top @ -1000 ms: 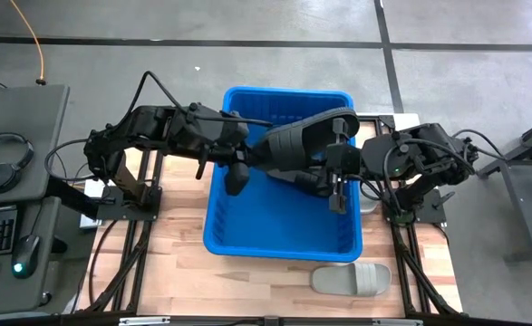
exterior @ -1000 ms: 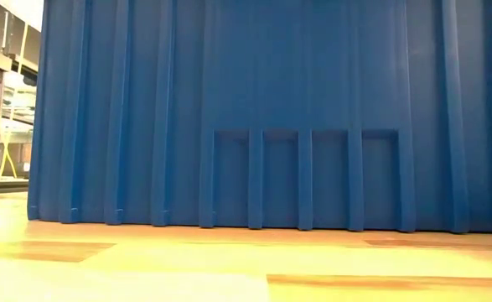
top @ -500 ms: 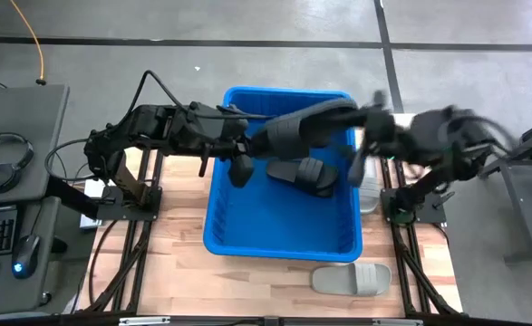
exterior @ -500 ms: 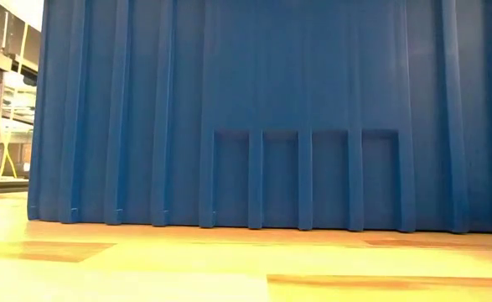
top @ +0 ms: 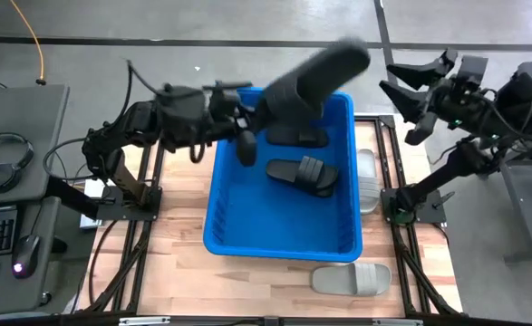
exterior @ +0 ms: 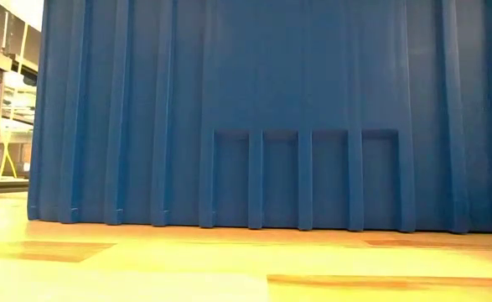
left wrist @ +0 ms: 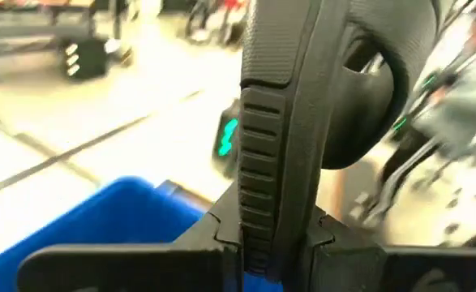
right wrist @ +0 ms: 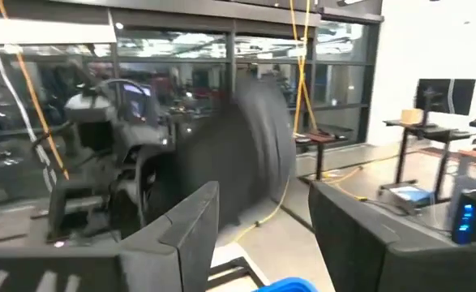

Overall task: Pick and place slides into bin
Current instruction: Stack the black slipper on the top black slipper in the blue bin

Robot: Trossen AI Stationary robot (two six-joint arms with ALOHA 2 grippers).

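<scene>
My left gripper [top: 246,134] is shut on a black slide [top: 315,74], which is raised over the far part of the blue bin [top: 220,204]. The left wrist view shows this slide [left wrist: 302,97] edge-on. Two more black slides lie on the bin's floor, one in the middle [top: 302,172] and one by the far wall [top: 297,136]. My right gripper [top: 409,91] stands open, high beyond the bin's far right corner, with nothing between its fingers [right wrist: 190,219]. The low view shows only the bin's wall [exterior: 246,101]. My left gripper pinches one end of the slide's sole [left wrist: 262,219] between its two fingers, one on each flat face. The fingers come from the table's left, nearly level. The slide juts out beyond them, slanting up toward the far right, lifted clear of the bin.
A light grey slide [top: 352,278] lies on the wooden table near the bin's front right corner. Another light one [top: 367,179] lies between the bin's right wall and the right arm's base. A desk with headphones and a keyboard [top: 3,208] stands to the left.
My right gripper has opened and drawn back fast, up and toward the table's far right, away from the bin. My left gripper has tipped upward, and the black slide it holds now stands higher, its free end swung up over the bin's far wall.
</scene>
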